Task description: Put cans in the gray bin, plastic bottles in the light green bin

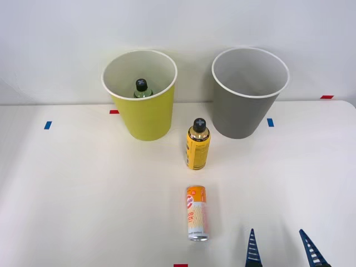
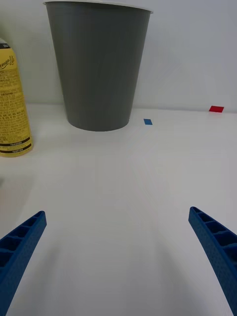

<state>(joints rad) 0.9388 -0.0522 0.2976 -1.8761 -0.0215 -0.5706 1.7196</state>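
From the front view, two round bins are seen standing side by side at the far edge of the white table [image 1: 67,189]. The light green bin [image 1: 146,117] is on the left, and a green-tinted bottle [image 1: 142,89] with a black cross-marked cap is held upright inside it. The inside of the gray bin [image 1: 245,111] is seen as bare gray wall. A yellow bottle [image 1: 198,146] is stood between and just in front of the bins. The orange-and-cream can [image 1: 197,213] is lying nearer, well apart from both bins. The right gripper [image 1: 281,247] is seen at the bottom edge, spread wide, nothing held.

In the right wrist view, the gray bin [image 2: 98,64] is faced by the widely parted gripper [image 2: 118,256], with the yellow bottle [image 2: 12,103] beside it.
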